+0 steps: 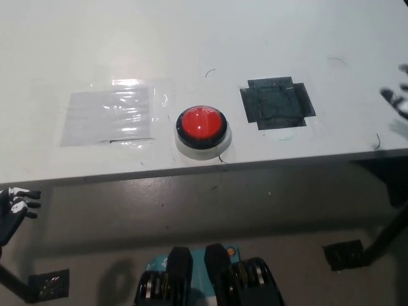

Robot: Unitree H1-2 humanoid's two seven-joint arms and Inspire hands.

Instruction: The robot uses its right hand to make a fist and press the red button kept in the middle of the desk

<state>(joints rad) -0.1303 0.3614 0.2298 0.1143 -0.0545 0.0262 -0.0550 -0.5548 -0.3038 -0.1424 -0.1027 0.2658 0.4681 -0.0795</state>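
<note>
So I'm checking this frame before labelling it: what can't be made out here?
- Right hand, head view: cut off by the right edge and blurred; open or fist cannot be told.
- Left hand, head view: cut off by the left edge below the desk; its grip is unclear.
- Red button: whether it is pressed cannot be read from this steep angle.
- Black patch and clear taped sheet: glare hides what they are.
</note>
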